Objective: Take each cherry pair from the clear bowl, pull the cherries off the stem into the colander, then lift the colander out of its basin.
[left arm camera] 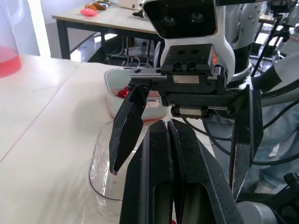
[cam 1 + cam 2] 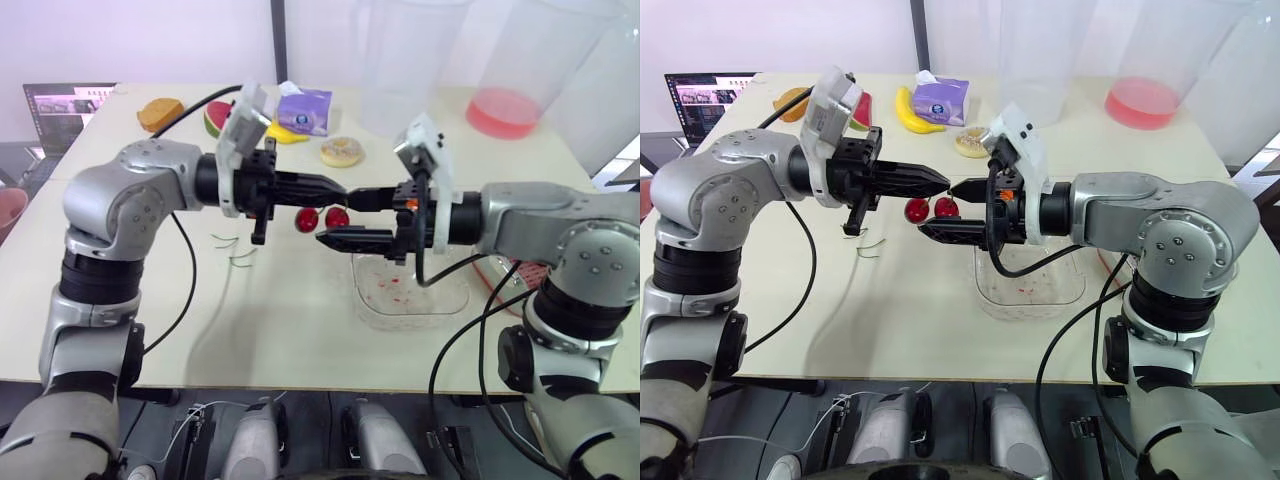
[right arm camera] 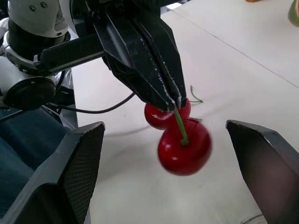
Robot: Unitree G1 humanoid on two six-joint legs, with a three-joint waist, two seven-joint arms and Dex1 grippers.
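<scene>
Mid-frame, our left gripper [image 2: 940,182] is pinched tight on the stem [image 3: 180,123], and the cherry pair [image 3: 182,147] hangs just below its tips. Our right gripper [image 2: 936,208] faces it, jaws wide and empty, flanking the cherries. We judge it best placed to pull.

Cherry pair [image 2: 322,218] is held at the tip of the left gripper [image 2: 335,188], above the table [image 2: 280,320], at the mouth of the right gripper [image 2: 338,218], whose fingers are spread. Clear bowl [image 2: 410,300] is set on the table under the right gripper. Loose stems [image 2: 235,250] are noted to its left. Tissue pack [image 2: 305,110], banana [image 2: 283,133] and doughnut [image 2: 342,151] are placed behind.
</scene>
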